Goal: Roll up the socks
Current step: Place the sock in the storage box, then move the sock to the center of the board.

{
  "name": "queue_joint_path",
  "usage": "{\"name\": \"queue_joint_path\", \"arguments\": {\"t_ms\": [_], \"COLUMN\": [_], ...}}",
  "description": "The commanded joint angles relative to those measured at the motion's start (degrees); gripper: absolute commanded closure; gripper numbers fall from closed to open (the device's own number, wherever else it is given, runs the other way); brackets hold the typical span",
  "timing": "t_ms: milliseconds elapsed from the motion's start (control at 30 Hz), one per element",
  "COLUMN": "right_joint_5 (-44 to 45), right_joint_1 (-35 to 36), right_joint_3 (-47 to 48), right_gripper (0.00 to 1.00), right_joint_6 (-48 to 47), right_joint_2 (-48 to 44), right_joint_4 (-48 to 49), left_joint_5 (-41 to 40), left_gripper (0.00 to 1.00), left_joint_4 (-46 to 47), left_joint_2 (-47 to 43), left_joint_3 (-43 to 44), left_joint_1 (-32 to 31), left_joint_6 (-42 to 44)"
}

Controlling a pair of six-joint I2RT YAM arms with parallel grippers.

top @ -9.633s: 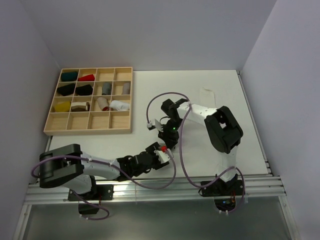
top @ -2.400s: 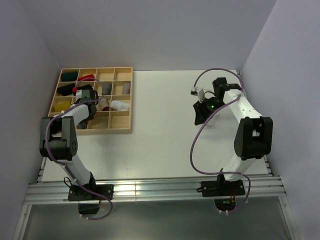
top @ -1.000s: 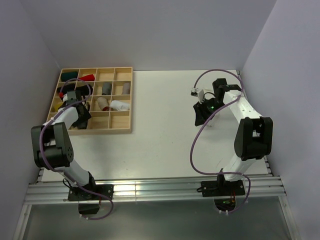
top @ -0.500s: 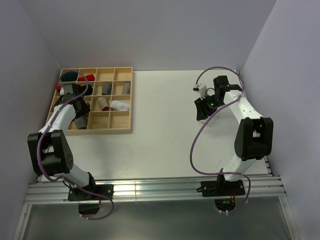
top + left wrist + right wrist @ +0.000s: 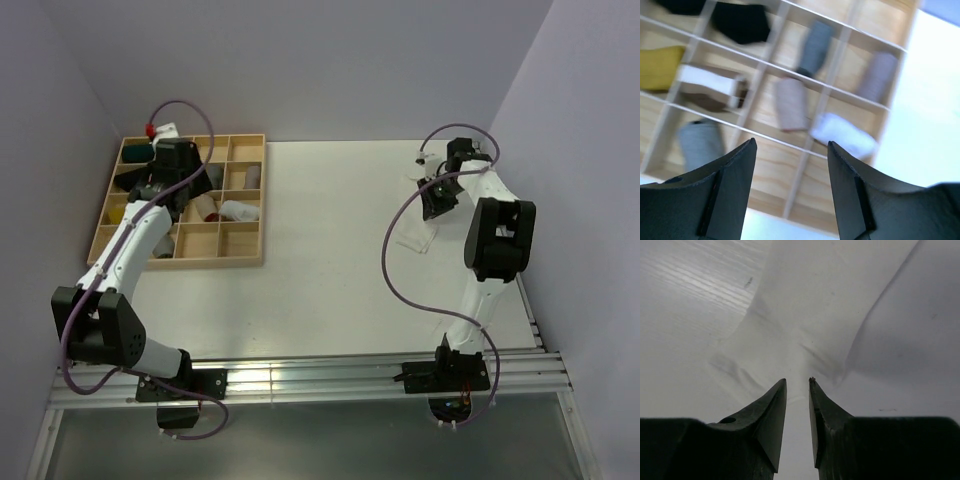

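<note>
Now: right arm closes over the sock

Since half a second ago the right gripper (image 5: 797, 382) has swung toward the upper right and narrowed above the white sock (image 5: 805, 315) there. Left gripper (image 5: 791, 145), jaws apart, has climbed above the wooden tray (image 5: 225, 259) at upper left.

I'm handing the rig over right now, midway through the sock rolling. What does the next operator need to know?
Left gripper: open and empty, above the wooden tray.
Right gripper: jaws almost together, empty, just above the white sock at the table's far right.
White sock: unrolled, on the table.
Striped grey sock: not seen loose. A grey bundle lies in a tray compartment in the row nearest the arms, too blurred to confirm it is that sock.
Done: possibly the grey one.
Left: roll the white sock.
</note>
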Motion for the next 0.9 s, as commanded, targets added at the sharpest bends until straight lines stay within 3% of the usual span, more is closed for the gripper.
{"name": "queue_joint_path", "arguments": {"t_ms": [0,400,867], "right_joint_5": [4.11,14.83,9.83], "right_joint_1": [0.83,10.05,27.27], "right_joint_3": [3.5,-9.57,-8.98], "right_gripper": [0.68,0.71,0.71], "right_joint_6": [1.36,2.32,7.59], "right_joint_2": [3.44,3.01,3.0], "right_joint_4": [-1.82,2.13,-4.28], "left_joint_5": [1.84,9.83,12.65], "left_gripper": [0.37,0.38,0.4], "left_joint_4": [2.15,11.11,13.67], "left_joint_2": [-1.11,-4.89,-9.63], "left_joint_3": [1.44,-6.29,-12.1], "left_joint_1": [-5.0,-15.2,-19.33], "left_joint_6": [0.06,-1.52,-3.28]}}
